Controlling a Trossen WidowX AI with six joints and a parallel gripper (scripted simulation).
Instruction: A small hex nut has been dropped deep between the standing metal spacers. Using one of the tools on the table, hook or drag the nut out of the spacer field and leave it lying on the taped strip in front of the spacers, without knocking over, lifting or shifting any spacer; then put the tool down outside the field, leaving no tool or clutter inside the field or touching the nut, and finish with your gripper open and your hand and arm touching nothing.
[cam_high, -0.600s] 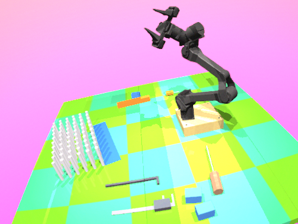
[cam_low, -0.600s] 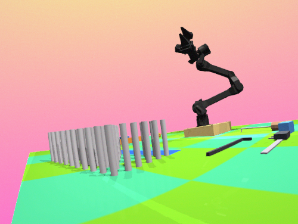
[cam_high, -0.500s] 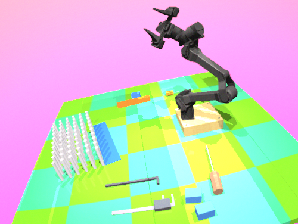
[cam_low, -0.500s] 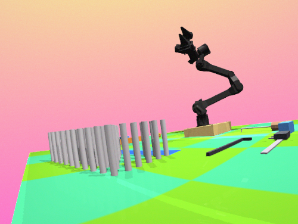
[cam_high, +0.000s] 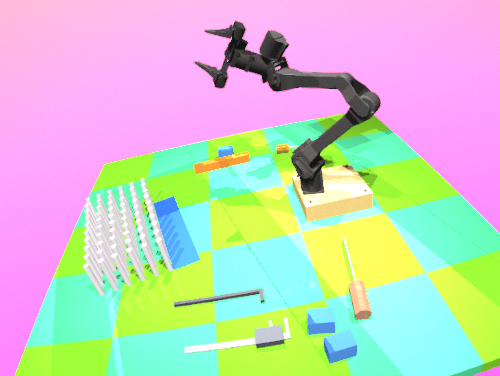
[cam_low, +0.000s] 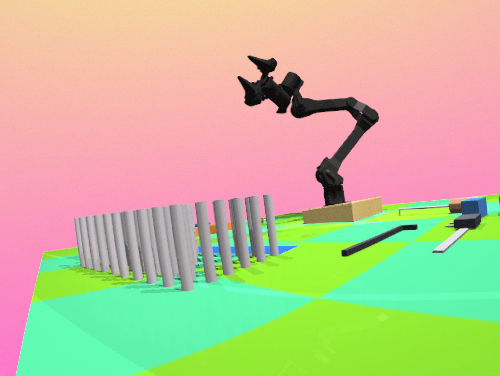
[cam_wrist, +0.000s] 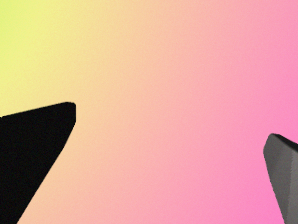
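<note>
Watching from my station, I have the pincer (cam_high: 200, 47) (cam_low: 243, 66) (cam_wrist: 172, 127) spread wide with nothing in it, high above the counter (cam_high: 250, 270) (cam_low: 280, 330). Below it and off toward the far side from the arm's base stand the metal spacers (cam_high: 120, 240) (cam_low: 172, 245), all apparently upright, with the blue taped strip (cam_high: 177, 235) (cam_low: 285, 249) along their near edge. The hex nut must be somewhere among them, but I can't make it out in any view. The black hooked bar (cam_high: 220, 298) (cam_low: 375, 241) lies below the pincer, outside the field, and looks to me the likeliest tool. My worry is the descent: swinging down too far over the field, those splayed fingers could clip the tall spacers. Later, a bar gripped off-centre might twist, and its bent end could catch a spacer on the pull. Dragging blind, I could also wedge the nut between two of them.
</note>
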